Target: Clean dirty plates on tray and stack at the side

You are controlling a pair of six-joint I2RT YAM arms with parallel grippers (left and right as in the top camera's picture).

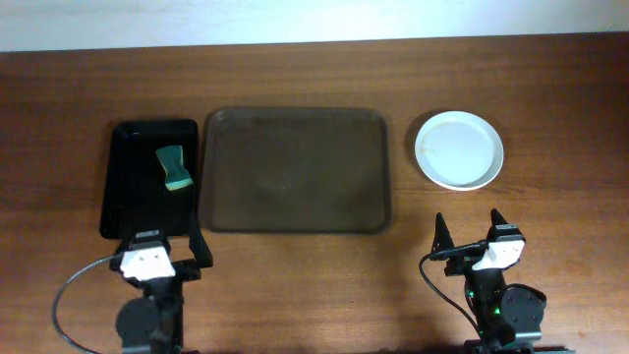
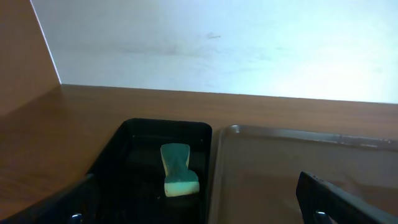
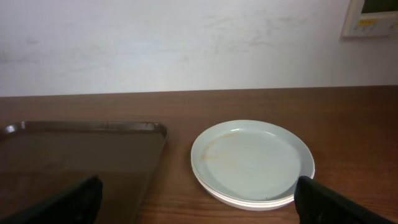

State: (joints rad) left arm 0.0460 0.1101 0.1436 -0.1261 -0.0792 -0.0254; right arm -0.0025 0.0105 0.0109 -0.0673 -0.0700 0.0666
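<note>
The white plates (image 1: 459,149) sit in one stack on the table, to the right of the dark brown tray (image 1: 295,169), which holds no plates. In the right wrist view the stack (image 3: 252,160) shows layered rims and a faint orange smear on the top plate; the tray (image 3: 74,155) lies to its left. My left gripper (image 1: 160,243) is open and empty at the near edge, below the black tray. My right gripper (image 1: 470,227) is open and empty, just in front of the plate stack.
A narrow glossy black tray (image 1: 147,177) lies left of the brown tray and holds a green sponge (image 1: 174,167), also seen in the left wrist view (image 2: 178,170). A white wall runs along the table's far edge.
</note>
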